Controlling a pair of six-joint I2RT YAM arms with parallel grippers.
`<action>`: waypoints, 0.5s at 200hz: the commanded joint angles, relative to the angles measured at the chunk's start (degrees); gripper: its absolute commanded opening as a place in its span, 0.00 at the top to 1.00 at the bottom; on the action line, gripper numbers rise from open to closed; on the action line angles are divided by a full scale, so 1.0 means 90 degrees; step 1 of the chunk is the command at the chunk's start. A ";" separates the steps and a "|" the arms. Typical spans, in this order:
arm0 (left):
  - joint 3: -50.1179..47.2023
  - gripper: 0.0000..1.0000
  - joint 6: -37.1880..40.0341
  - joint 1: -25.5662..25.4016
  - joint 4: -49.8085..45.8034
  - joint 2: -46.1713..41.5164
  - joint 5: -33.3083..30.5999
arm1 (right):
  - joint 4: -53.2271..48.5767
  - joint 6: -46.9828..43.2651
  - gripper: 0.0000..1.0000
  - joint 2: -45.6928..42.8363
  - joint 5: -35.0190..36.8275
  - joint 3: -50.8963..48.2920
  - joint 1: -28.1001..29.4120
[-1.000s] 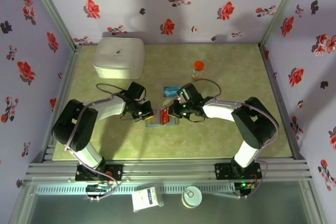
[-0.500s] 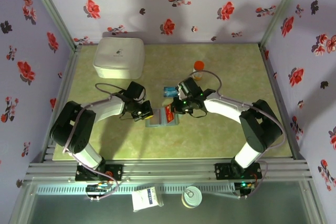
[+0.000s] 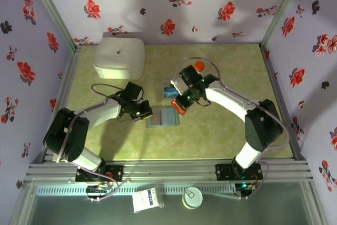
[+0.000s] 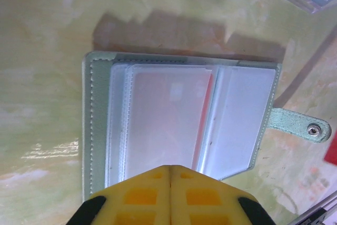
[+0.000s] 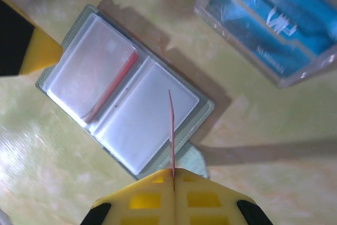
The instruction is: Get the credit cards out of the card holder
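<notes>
On a green table [image 3: 226, 125], the right gripper [image 3: 181, 105] is clamped on a red credit card [image 3: 179, 109], holding it by one end. From the right wrist, the card [image 5: 171, 130] appears edge-on between the closed yellow fingers, above the open card holder [image 5: 126, 114].

The grey-green holder [image 3: 164, 117] lies flat mid-table with its clear sleeves [image 4: 168, 125] facing up and its snap tab [image 4: 300, 125] spread to one side. A thin red edge [image 4: 210, 85] shows between two sleeves.

The left gripper [image 3: 145, 112] sits at the holder's left edge with its fingers pressed together. Whether it pinches the cover cannot be told.

The blue credit card [image 3: 169, 92] rests in a clear plastic piece [image 5: 210, 3] just beyond the holder. A white box [image 3: 119, 56] sits at the far left.
</notes>
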 commanded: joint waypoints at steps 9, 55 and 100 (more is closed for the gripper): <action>-0.0265 0.94 0.0048 0.0172 -0.0140 -0.0329 -0.0128 | -0.1222 -0.2354 1.00 0.0453 0.0246 0.0837 -0.0082; -0.0556 0.93 0.0125 0.0428 -0.0250 -0.0664 -0.0123 | -0.2453 -0.3683 1.00 0.1484 0.0408 0.2537 -0.0216; -0.0698 0.93 0.0161 0.0577 -0.0351 -0.0892 -0.0114 | -0.3174 -0.4484 1.00 0.2502 0.0034 0.4244 -0.0422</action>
